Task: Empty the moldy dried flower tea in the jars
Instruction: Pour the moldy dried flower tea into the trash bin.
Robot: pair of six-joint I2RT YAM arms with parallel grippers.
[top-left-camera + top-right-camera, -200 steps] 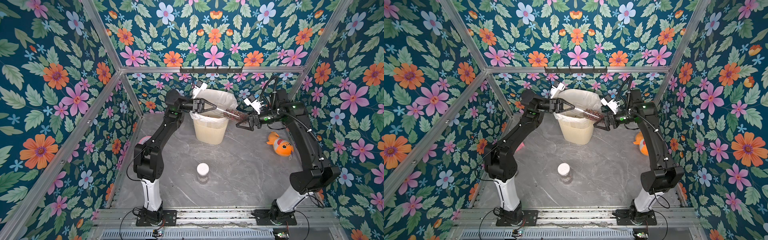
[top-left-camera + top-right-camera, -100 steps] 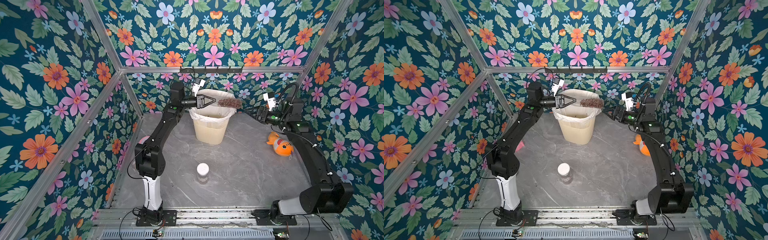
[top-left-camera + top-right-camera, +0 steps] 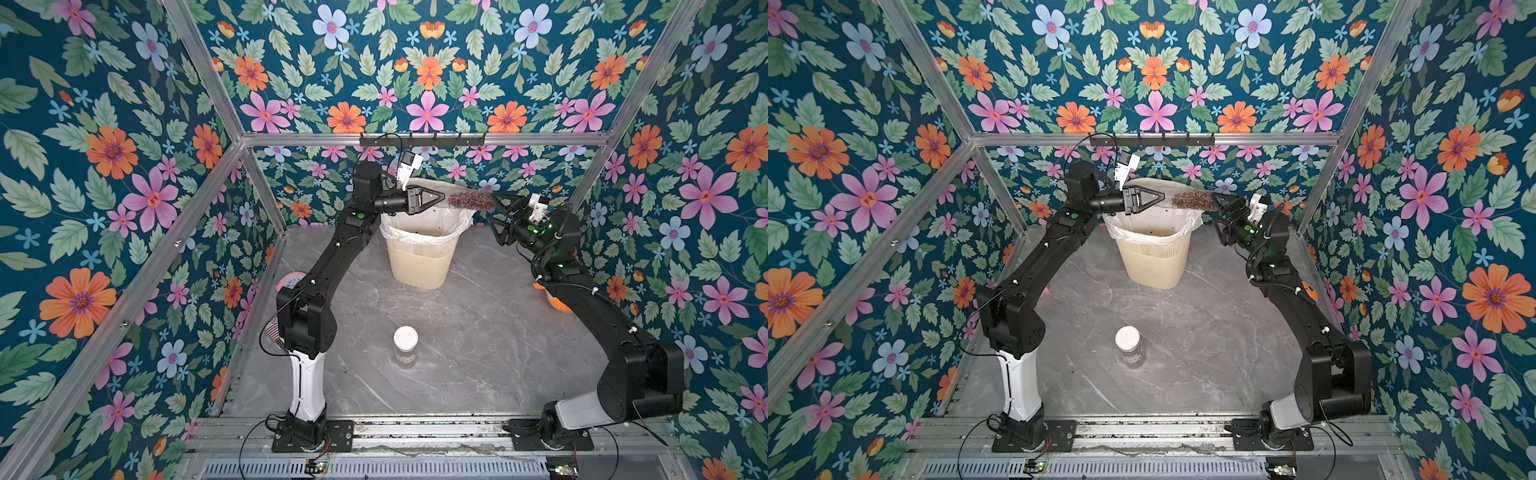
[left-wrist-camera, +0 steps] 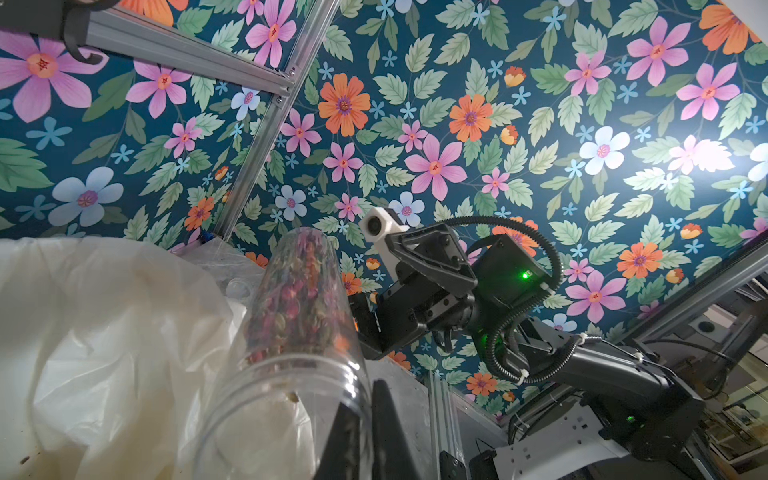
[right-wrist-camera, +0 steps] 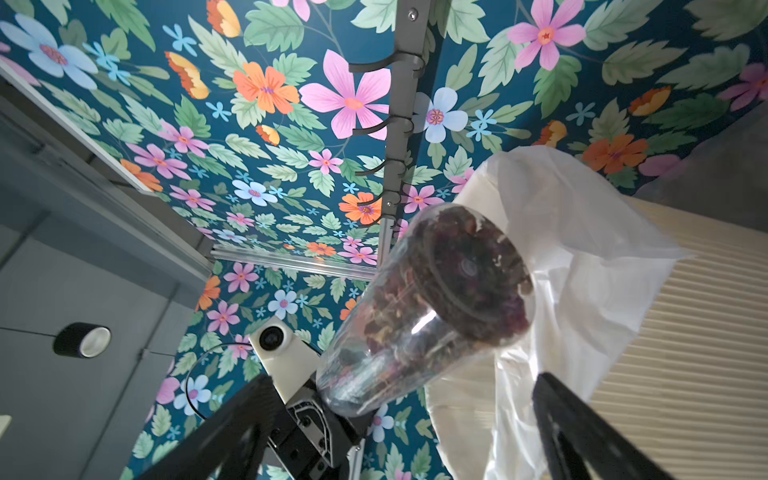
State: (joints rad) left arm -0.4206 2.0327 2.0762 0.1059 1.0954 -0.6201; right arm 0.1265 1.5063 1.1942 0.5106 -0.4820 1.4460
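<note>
While shut tight on the bare end of the clear jar (image 3: 461, 200) (image 3: 1183, 200), holds it about level with the left gripper (image 3: 432, 198) (image 3: 1158, 198), high over the mouth of the bin (image 3: 419, 266) (image 3: 1154, 266). Keeps the dried flower tea (image 3: 471, 200) (image 4: 299, 291) packed in the far, bottom half of that jar, away from the left fingers, with the gripped half clear. Faces the closed bottom end with the right gripper (image 3: 496, 218) (image 3: 1219, 218), jaws spread wide, fingertips just short of the clear base (image 5: 469, 274) and not touching it in the right wrist view. Below the jar: cream, ribbed bin walls, a white bag (image 3: 415, 232) folded over the rim, set at the back edge of the grey table (image 3: 478, 332), about midway along it. Near the front edge, also about midway: second jar (image 3: 406, 347) (image 3: 1128, 347), upright, white lid (image 3: 406, 337) on, reddish-brown tea low behind its clear wall, well apart from both grippers. By the right edge, half hidden behind the right arm: orange toy (image 3: 555, 301).
</note>
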